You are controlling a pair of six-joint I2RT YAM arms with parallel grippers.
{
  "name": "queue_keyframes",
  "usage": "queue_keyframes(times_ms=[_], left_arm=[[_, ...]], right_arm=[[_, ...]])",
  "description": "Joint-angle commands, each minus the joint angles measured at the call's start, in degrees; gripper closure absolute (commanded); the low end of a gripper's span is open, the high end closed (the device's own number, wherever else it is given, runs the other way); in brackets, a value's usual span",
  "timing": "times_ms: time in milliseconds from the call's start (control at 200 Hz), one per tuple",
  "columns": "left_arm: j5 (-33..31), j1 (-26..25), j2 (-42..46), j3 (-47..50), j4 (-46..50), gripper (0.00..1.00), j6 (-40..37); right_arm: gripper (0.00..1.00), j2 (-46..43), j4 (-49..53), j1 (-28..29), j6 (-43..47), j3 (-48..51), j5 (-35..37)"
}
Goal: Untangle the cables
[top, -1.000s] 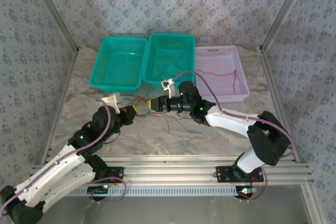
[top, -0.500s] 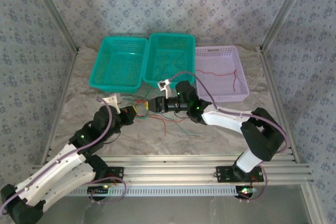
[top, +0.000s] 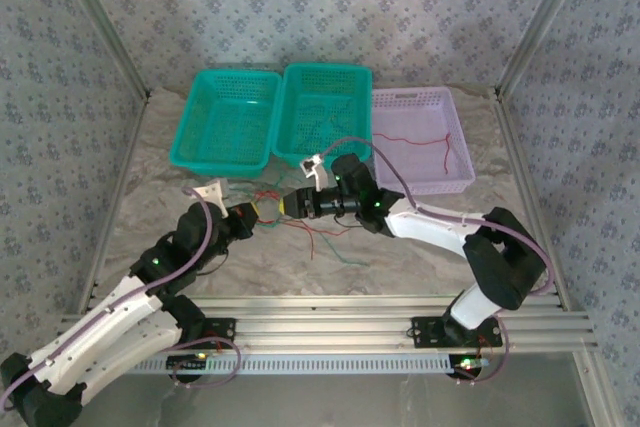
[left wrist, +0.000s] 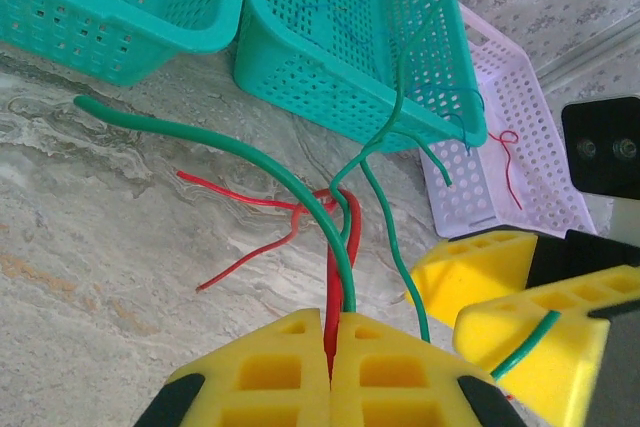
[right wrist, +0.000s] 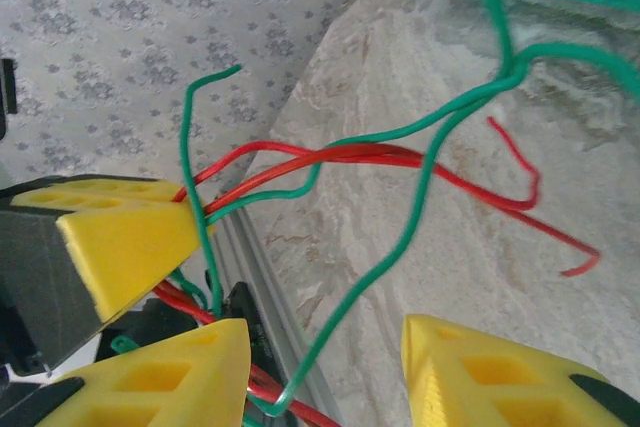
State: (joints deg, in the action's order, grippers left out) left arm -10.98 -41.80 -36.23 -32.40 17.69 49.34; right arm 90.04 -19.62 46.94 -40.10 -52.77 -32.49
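A knot of thin red and green cables (top: 312, 231) hangs between my two grippers and trails onto the marble table. My left gripper (left wrist: 333, 332) is shut on a red cable (left wrist: 338, 269) and a green cable (left wrist: 258, 154), which fan out ahead of it. My right gripper (right wrist: 325, 372) is open, its yellow fingers (right wrist: 170, 377) wide apart, and a green cable (right wrist: 420, 209) loops loosely through the gap. Red cables (right wrist: 400, 157) run across behind it. From above, the left gripper (top: 253, 213) and right gripper (top: 290, 205) almost meet tip to tip.
Three baskets stand at the back: a teal one (top: 196, 152), a second teal one (top: 287, 152) with thin cables inside, and a lavender one (top: 462, 179) holding a red cable (top: 425, 144). The right gripper's yellow fingers (left wrist: 480, 272) crowd the left wrist view.
The right gripper has barely moved, still close to the left gripper. The loose cable ends on the table have shifted slightly. The left arm has stayed put.
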Motion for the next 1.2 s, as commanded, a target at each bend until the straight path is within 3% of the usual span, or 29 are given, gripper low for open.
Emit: queue_keyframes(times_ms=[0, 230, 410, 645, 725, 914, 1194], left_arm=[[0.50, -0.62, -0.64, -1.04, -3.39, 1.00, 0.05], [-0.25, -0.73, 0.46, -0.79, -2.84, 1.00, 0.10], [-1.46, -0.74, 1.41, -1.08, -1.84, 1.00, -0.40], [-2.04, -0.70, 2.46, -0.94, -3.26, 1.00, -0.02], [-1.96, -0.69, 2.33, -0.58, -3.88, 1.00, 0.36], [-2.52, -0.74, 2.86, -0.81, -2.50, 1.00, 0.17], [-3.98, -0.74, 4.83, -0.58, 2.12, 1.00, -0.30]], right_arm=[[0.56, 2.05, -4.70, 2.23, -1.63, -1.93, -2.84], [0.67, 2.45, -5.10, 2.31, -1.65, -2.00, -2.89], [0.57, 2.11, -0.58, 2.11, 0.56, -2.38, -1.96], [0.60, 4.35, -1.46, 2.60, -0.59, -2.95, -3.45], [0.68, 5.03, -3.06, 3.03, -1.36, -3.31, -3.89], [0.99, 1.30, -1.28, 1.67, 0.43, -1.93, -0.64], [1.00, -13.32, 12.21, -5.13, 8.46, 3.93, 14.76]])
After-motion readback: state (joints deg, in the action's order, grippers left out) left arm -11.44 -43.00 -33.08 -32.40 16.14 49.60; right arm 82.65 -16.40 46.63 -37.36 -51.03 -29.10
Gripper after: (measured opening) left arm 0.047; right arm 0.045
